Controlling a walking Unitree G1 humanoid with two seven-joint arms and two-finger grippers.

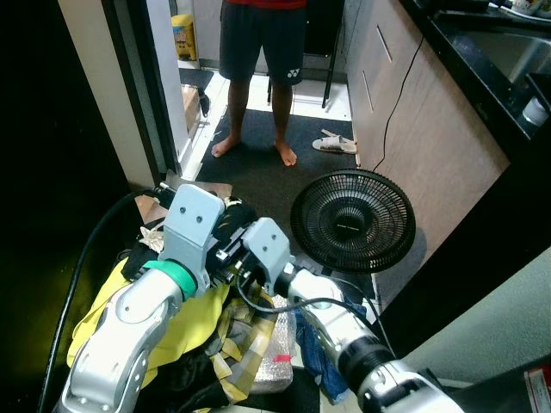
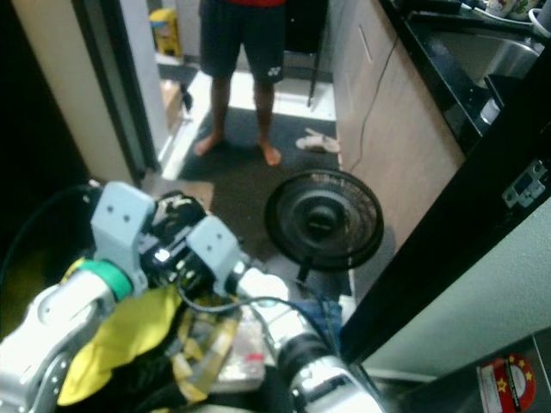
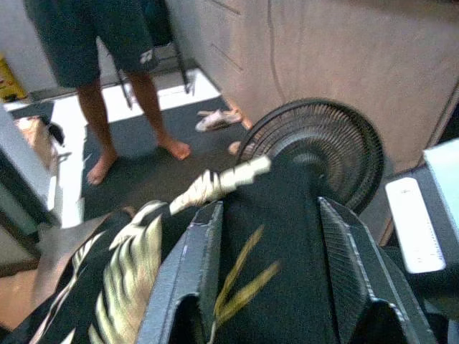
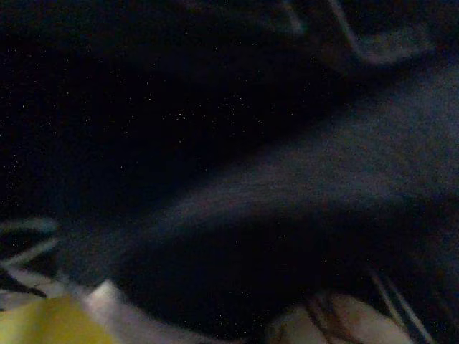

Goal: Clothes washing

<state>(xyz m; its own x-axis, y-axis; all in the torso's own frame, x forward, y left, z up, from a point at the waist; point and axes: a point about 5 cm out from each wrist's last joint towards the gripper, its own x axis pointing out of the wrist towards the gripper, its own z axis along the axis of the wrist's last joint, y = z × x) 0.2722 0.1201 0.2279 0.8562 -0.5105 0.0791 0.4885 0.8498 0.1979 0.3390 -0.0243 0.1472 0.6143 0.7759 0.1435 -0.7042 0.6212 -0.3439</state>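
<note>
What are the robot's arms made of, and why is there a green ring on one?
Both arms are glossy silver shells. The left arm carries a bright green band near the wrist, below a boxy pale grey housing with small screw holes. The right arm has a black ribbed collar and a thin black cable looping along it. The left gripper's fingers are long, dark and ridged. The ring's purpose isn't visible.

White logo on person's dark shorts [image 1: 294, 74], unreadable; fan [image 1: 353, 221] hub badge illegible.
</note>
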